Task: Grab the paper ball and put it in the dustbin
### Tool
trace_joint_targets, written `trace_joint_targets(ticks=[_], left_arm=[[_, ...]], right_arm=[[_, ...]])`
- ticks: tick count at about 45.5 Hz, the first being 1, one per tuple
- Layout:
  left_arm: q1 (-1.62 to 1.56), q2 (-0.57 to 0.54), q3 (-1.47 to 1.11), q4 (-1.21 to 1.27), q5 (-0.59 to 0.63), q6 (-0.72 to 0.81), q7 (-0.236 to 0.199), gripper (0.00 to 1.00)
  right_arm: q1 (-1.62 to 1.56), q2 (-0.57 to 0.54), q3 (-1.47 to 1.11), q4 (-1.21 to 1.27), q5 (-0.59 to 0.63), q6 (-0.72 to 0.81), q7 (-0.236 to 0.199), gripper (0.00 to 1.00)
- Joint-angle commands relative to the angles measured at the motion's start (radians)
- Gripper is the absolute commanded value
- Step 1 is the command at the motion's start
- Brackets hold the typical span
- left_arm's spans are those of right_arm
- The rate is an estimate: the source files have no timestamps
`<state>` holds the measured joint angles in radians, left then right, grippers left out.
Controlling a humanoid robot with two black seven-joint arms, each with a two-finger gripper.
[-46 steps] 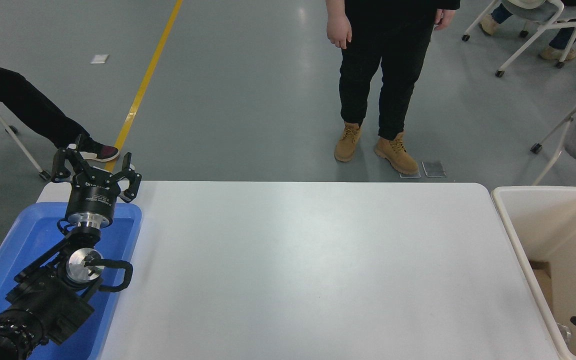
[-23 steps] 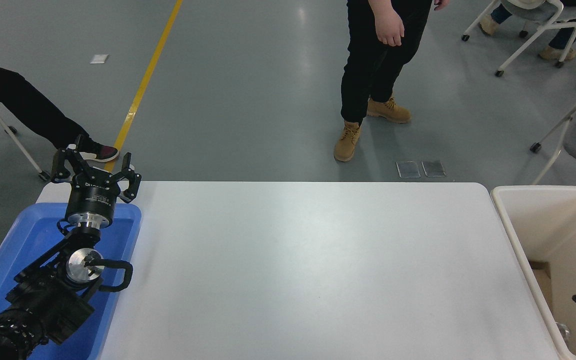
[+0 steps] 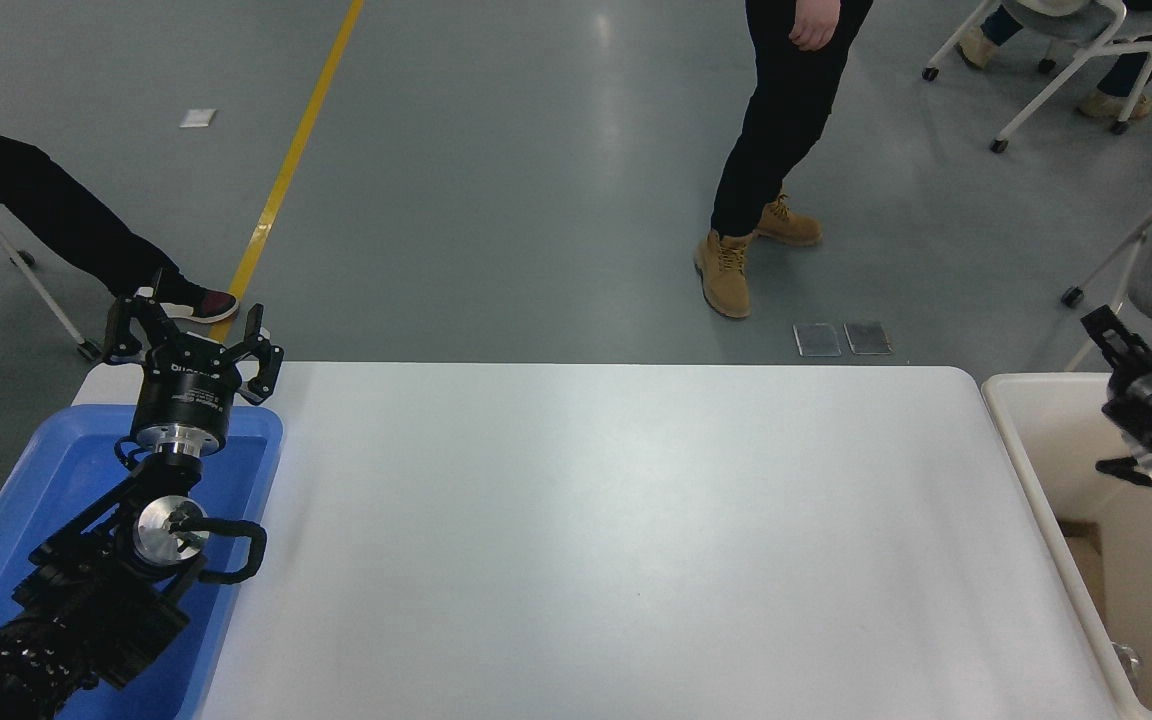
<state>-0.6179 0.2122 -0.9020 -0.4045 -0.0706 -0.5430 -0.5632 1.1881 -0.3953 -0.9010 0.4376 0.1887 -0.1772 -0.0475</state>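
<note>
Far to the left of the dustbin (image 3: 1036, 470), the left gripper (image 3: 191, 335) is parked over a blue tray (image 3: 46, 470), its fingers spread and holding nothing. The white table (image 3: 596, 540) between the tray and the dustbin is smooth and matte, so a light wad would probably skid on it if nudged. Beyond the table, a person (image 3: 786, 120) stands on the grey floor. The right gripper (image 3: 1151, 415) hangs above the dustbin's far end; it is spread open, and nothing shows in it. The paper ball is nowhere in view. A tan patch (image 3: 1086, 560) lies low inside the dustbin, but I cannot tell what it is. Crumpled paper should be light, soft and springy, best pinched gently across its middle.
</note>
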Motion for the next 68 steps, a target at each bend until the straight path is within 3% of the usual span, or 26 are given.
trace_joint_targets(ticks=[1,19,38,49,68], left_arm=[[0.000,0.000,0.000,0.000,0.000,0.000,0.000,0.99],[0.001,0.000,0.002,0.001,0.000,0.000,0.000,0.99],[0.001,0.001,0.002,0.001,0.000,0.000,0.000,0.99],[0.001,0.001,0.002,0.001,0.000,0.000,-0.001,0.99],[0.001,0.001,0.002,0.001,0.000,0.000,0.000,0.99]], right_arm=[[0.347,-0.013,-0.190,0.378,-0.110,0.031,0.000,1.00],[0.810,-0.106,-0.239,0.837,-0.265,0.427,-0.003,1.00],[1.142,-0.177,-0.289,1.083,-0.305,0.829,-0.003,1.00],[1.191,-0.175,-0.259,1.084,-0.325,0.963,-0.005,1.00],[1.197,-0.096,-0.171,1.078,-0.446,0.963,-0.006,1.00]])
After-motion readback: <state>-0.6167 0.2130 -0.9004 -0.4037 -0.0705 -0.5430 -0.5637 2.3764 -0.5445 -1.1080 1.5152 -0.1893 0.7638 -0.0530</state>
